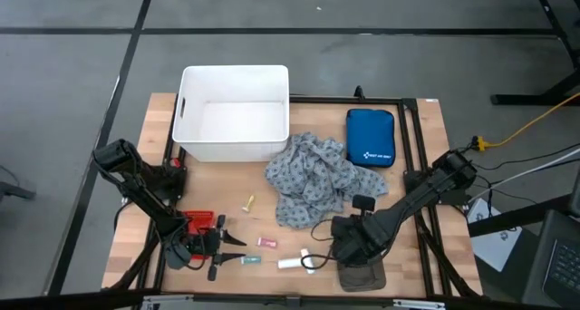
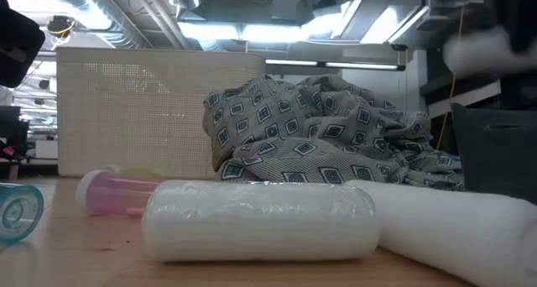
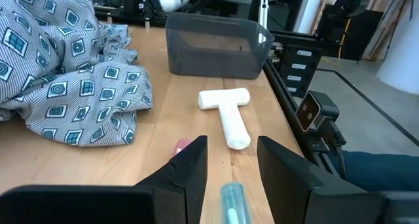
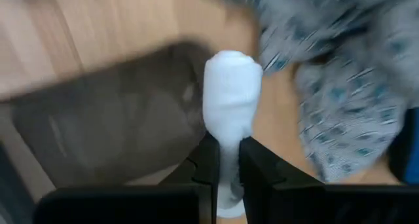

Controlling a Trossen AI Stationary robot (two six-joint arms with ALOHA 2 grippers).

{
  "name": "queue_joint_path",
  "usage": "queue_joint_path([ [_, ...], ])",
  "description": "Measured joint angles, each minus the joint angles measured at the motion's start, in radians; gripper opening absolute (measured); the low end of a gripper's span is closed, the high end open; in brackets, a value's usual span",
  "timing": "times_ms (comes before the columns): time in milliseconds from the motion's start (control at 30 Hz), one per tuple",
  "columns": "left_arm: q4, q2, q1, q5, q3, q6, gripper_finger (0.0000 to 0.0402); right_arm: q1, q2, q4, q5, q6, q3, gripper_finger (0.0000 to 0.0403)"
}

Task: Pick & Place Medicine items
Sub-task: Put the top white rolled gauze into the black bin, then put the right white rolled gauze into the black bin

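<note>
Near the table's front edge lie the medicine items: a yellow one (image 1: 249,202), a pink tube (image 1: 266,243), a teal tube (image 1: 249,258) and two white rolls (image 3: 226,112) crossed in a T. My left gripper (image 3: 232,165) stands part open and nearly level above the table, the teal tube (image 3: 230,204) just beyond its fingertips. My right gripper (image 4: 226,162) is shut on another white roll (image 4: 230,99), held over the dark grey tray (image 4: 98,126). My right gripper pinches one end of the white roll (image 4: 228,145) between its two fingers. The fingers point down from above and lie along the roll. The rest of the roll sticks out beyond the fingertips, lifted clear above the grey tray.
A grey patterned cloth (image 1: 313,179) lies crumpled mid-table. Behind it stand a white bin (image 1: 234,115) and a blue zipped pouch (image 1: 370,138). A red thing (image 1: 199,221) sits by my left arm. The grey tray (image 1: 361,276) stands at the front right.
</note>
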Motion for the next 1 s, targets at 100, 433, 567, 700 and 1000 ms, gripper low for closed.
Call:
queue_joint_path([
  [100, 0.0, 0.0, 0.0, 0.0, 0.0, 0.0, 0.013, 0.009, 0.0, 0.085, -0.069, -0.032, -0.111, 0.0037],
  [433, 0.0, 0.0, 0.001, -0.001, 0.0, 0.0, 0.013, 0.01, 0.0, 0.422, -0.134, -0.043, -0.362, 0.0052],
  [567, 0.0, 0.0, 0.001, -0.001, 0.0, 0.0, 0.013, 0.005, 0.0, 0.375, -0.133, -0.007, -0.353, 0.0099],
  [700, 0.0, 0.0, 0.001, -0.001, 0.0, 0.0, 0.013, 0.005, 0.0, 0.329, -0.163, -0.001, -0.298, 0.0152],
  [1000, 0.0, 0.0, 0.001, -0.001, 0.0, 0.0, 0.013, 0.005, 0.0, 0.218, -0.064, -0.023, -0.029, 0.0192],
])
